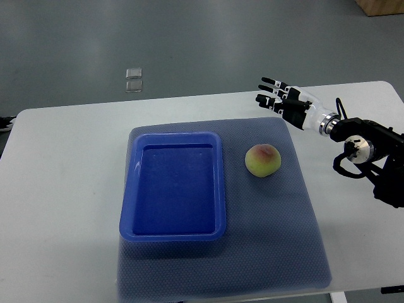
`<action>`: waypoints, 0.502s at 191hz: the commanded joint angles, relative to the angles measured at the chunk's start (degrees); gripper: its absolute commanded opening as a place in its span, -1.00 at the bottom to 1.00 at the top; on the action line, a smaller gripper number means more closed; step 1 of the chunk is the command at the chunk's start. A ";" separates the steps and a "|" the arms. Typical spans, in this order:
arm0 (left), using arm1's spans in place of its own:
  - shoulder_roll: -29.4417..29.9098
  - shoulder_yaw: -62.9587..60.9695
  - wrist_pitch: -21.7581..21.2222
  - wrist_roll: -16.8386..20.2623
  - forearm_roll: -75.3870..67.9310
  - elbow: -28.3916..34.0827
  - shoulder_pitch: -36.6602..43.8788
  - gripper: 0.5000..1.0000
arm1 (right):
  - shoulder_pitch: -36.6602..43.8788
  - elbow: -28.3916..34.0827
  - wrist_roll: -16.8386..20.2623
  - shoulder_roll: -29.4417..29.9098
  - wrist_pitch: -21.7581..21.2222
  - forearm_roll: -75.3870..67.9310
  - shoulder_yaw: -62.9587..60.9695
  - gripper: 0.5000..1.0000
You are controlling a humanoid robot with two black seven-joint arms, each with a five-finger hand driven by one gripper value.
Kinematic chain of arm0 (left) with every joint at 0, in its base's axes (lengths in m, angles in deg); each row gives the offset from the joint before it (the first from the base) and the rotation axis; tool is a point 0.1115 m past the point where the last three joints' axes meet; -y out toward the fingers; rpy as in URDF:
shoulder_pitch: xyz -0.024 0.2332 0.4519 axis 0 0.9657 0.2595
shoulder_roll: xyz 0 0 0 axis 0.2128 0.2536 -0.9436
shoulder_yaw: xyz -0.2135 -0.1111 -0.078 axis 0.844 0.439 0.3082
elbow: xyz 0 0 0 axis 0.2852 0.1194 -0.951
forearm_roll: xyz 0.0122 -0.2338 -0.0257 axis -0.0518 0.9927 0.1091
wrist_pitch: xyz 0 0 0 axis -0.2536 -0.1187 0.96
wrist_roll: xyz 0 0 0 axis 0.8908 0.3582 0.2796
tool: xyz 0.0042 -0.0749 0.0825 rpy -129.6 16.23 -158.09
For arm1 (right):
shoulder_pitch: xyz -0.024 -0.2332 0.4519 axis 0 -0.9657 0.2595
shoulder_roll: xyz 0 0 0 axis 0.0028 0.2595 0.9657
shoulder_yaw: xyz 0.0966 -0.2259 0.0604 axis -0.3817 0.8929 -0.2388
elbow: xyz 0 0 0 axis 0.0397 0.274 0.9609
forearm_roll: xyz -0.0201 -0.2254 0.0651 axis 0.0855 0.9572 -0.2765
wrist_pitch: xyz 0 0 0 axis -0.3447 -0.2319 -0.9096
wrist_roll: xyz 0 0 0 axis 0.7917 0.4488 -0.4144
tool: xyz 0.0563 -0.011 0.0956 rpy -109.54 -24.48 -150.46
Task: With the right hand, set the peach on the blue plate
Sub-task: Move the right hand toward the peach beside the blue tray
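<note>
Matting of grey woven fabric covers the white surface toward its near edge. On it sits the empty blue plate, a glossy rectangular plastic tray; just right of it the peach, round, yellow-green, blushed. Beyond, near the far right corner, the right robot hand hovers, fingers spread, holding nothing. The hand is still; next it must descend and close around the fruit.
</note>
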State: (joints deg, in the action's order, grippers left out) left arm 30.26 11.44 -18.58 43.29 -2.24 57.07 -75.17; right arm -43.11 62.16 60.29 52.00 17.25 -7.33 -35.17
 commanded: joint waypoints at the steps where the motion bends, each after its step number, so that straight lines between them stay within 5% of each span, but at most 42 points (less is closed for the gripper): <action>1: 0.00 0.04 -0.24 -0.09 0.00 0.09 0.00 1.00 | -0.06 0.01 0.00 0.01 0.09 0.63 0.01 0.72; 96: 0.00 -0.14 -0.24 0.00 0.00 0.18 -0.09 1.00 | -0.33 0.80 -0.09 1.15 0.44 2.30 0.01 0.72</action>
State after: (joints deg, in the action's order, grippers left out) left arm 30.26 11.33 -18.83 43.27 -2.24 57.17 -75.18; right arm -43.46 62.34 60.29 53.41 17.76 -5.06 -35.16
